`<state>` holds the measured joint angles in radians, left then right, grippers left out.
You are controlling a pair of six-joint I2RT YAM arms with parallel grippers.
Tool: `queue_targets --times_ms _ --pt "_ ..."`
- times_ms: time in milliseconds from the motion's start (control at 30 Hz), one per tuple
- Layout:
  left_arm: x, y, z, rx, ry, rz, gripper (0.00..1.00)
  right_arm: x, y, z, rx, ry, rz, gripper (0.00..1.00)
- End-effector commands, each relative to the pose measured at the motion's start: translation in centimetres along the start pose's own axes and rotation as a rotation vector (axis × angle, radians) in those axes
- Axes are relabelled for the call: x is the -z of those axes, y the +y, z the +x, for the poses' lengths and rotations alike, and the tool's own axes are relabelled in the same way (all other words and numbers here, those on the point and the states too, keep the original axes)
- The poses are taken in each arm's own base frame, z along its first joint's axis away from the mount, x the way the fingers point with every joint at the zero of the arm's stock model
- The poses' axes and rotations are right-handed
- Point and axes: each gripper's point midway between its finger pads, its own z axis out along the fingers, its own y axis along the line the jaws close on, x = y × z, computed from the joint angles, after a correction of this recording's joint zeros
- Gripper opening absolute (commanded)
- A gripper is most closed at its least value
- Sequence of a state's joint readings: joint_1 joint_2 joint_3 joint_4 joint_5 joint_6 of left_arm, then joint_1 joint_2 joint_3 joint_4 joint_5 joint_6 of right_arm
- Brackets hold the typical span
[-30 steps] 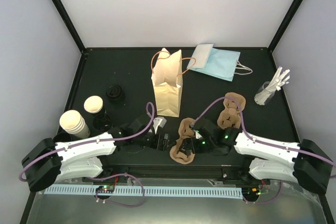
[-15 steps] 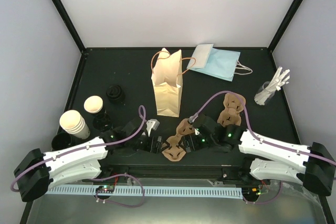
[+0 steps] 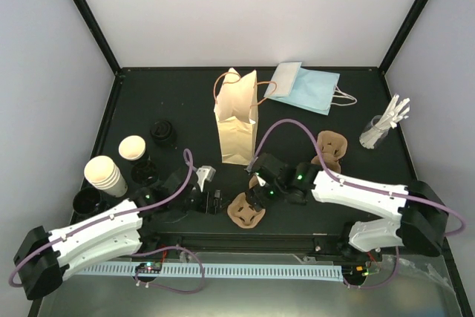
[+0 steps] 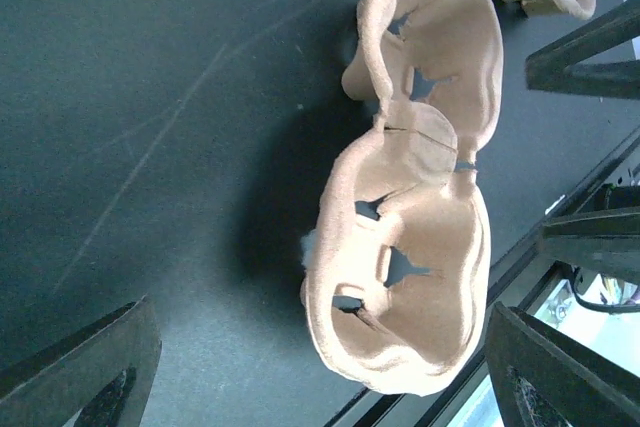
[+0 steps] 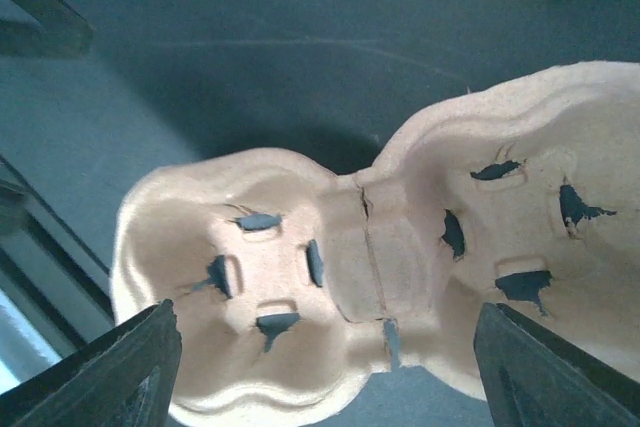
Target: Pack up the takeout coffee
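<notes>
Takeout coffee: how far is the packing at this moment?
Done: nothing that shows. The tan paper bag stands upright; the near pulp cup carrier has empty wells. In hand: nothing; the left gripper and right gripper are open near that carrier. Left: the packing itself, so nearly all.

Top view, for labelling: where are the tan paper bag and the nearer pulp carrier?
tan paper bag [image 3: 237, 128], top view, middle of its front face.
nearer pulp carrier [image 3: 244, 213], top view, near cup well.
</notes>
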<state>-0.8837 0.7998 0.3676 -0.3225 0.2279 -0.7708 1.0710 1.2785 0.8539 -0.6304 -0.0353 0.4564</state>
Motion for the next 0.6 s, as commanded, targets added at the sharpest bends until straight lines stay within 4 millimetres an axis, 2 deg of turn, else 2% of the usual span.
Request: queue_targets --times_ms 0,267,567 --pt "0.6 1.2 -0.2 0.037 -0.043 -0.026 0.91 -1.1 -0.5 0.1 0.102 0.04 0.049 0.82" --pt "1.1 2.2 -0.4 0.068 -0.078 -0.032 0.91 -3.9 -1.2 0.6 0.133 0.109 0.098 0.78" --pt "1.2 2.8 -0.5 0.083 -0.076 -0.045 0.91 -5.2 -1.9 0.4 0.142 0.117 0.149 0.69"
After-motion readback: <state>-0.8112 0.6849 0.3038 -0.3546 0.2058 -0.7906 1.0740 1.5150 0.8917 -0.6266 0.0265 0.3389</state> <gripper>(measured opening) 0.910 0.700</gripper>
